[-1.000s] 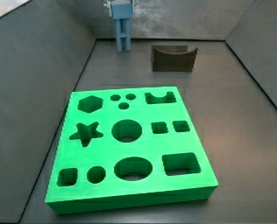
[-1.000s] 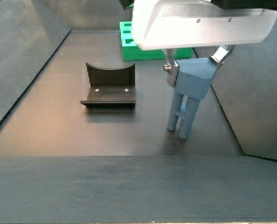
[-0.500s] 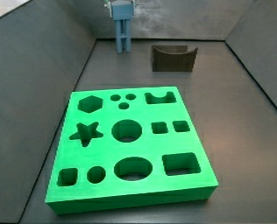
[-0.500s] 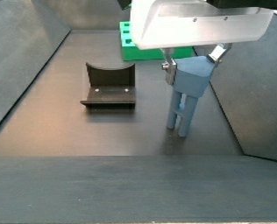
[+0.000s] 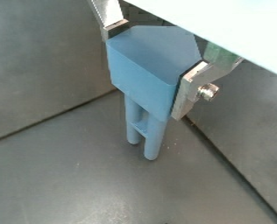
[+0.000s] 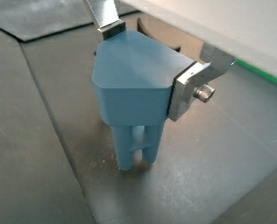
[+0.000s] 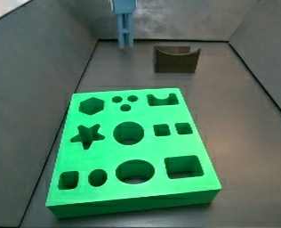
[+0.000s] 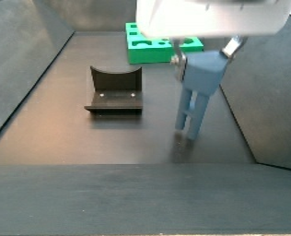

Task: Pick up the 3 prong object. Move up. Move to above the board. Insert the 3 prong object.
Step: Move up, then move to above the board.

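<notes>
The 3 prong object (image 5: pixel 147 74) is a light-blue piece with a blocky head and thin prongs pointing down. It hangs upright at the far end of the floor in a side view (image 7: pixel 125 28) and near the right wall in a side view (image 8: pixel 197 88). My gripper (image 5: pixel 152 57) is shut on its head, one silver finger (image 6: pixel 188 87) on each side, as both wrist views show. The prong tips are at or just above the floor. The green board (image 7: pixel 149 120) lies flat, well apart from the gripper (image 7: pixel 124 7).
A dark brown U-shaped block (image 7: pixel 175 58) stands on the floor beside the held piece, between it and the board; it also shows in a side view (image 8: pixel 113 89). Grey walls slope up round the floor. The board's edge (image 8: pixel 142 46) shows behind the gripper.
My gripper has moved up a little with the 3 prong object still in it. The board and the brown block have not moved.
</notes>
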